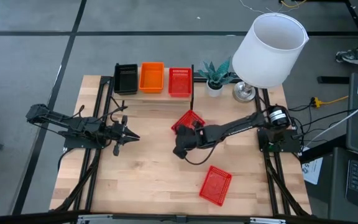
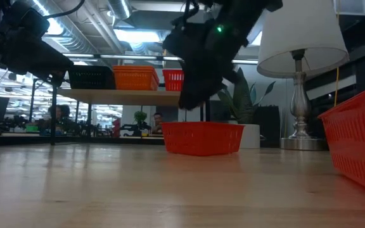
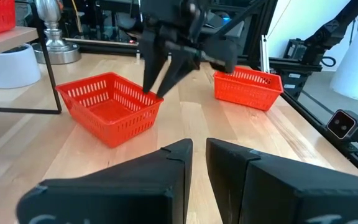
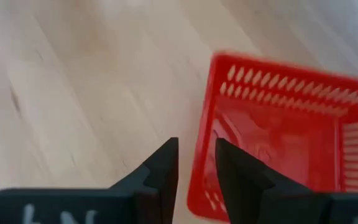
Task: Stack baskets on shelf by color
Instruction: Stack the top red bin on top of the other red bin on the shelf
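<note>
A red basket (image 1: 215,185) lies alone near the table's front edge. Mid-table, the right gripper (image 1: 180,151) hovers with fingers slightly apart, straddling the rim of a second red basket (image 1: 188,122), not clamped on it. The left gripper (image 1: 131,136) waits to the left, fingers nearly together, empty. Farthest back, the shelf (image 1: 154,98) carries black (image 1: 126,78), orange (image 1: 152,77) and red (image 1: 179,81) baskets side by side.
</note>
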Controlling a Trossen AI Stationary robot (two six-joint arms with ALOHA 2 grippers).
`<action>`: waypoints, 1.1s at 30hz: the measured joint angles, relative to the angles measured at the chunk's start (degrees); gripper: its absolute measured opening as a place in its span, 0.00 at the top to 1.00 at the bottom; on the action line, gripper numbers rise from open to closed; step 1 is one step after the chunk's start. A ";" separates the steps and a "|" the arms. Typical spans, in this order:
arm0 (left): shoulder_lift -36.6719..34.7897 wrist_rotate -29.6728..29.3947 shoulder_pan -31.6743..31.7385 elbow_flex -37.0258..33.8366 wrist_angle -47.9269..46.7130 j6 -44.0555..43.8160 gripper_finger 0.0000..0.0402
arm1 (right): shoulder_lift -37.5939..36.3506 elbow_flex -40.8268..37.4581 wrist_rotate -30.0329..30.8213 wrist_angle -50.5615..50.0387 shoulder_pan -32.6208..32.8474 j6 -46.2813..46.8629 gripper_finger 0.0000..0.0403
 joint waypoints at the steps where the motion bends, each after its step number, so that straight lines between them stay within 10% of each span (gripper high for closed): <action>1: 0.00 0.00 -0.01 0.00 0.00 0.00 0.90 | 0.78 -0.01 0.08 -0.13 0.11 0.00 0.74; 25: 0.00 0.00 -0.02 0.00 -0.39 -0.04 0.90 | 8.43 -0.12 -2.82 -0.49 0.34 6.30 0.76; 33: 0.00 0.00 0.00 0.00 -0.42 -0.07 0.90 | 6.72 2.25 -2.64 -1.28 3.47 6.13 0.98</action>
